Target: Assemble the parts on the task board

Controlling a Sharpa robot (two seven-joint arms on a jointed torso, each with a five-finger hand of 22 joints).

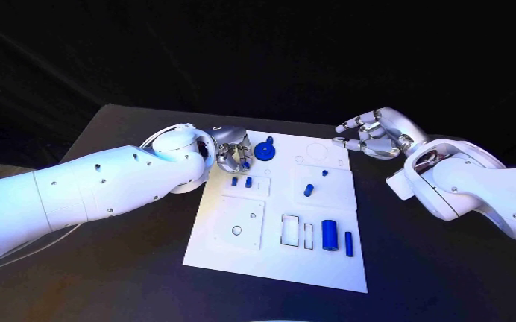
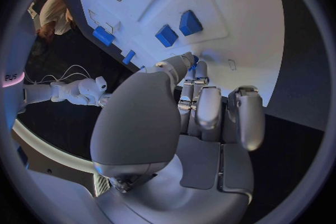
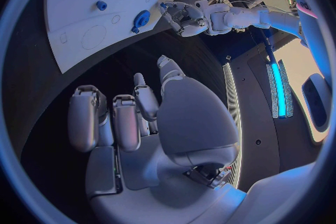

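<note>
The white task board [image 1: 231, 251] lies in the middle of the black table. On it are two small blue blocks [image 1: 242, 182], a short peg [image 1: 309, 189], a thick cylinder [image 1: 329, 235] and a thin bar [image 1: 348, 241]. A blue round part [image 1: 265, 149] sits at the board's far edge. My left hand [image 1: 231, 150] hovers at the far left corner beside it. In the left wrist view the thumb and a fingertip [image 2: 187, 61] come together at a bit of blue [image 2: 193, 59]; a grip is unclear. My right hand [image 1: 371, 134] is off the far right corner, fingers apart, holding nothing.
The board carries outlined slots [image 1: 292, 230] and round holes [image 1: 236, 229] toward its near side. Bare black table [image 1: 129, 262] surrounds it on all sides. The right wrist view shows the left hand [image 3: 185, 15] just beside the blue round part [image 3: 141, 18].
</note>
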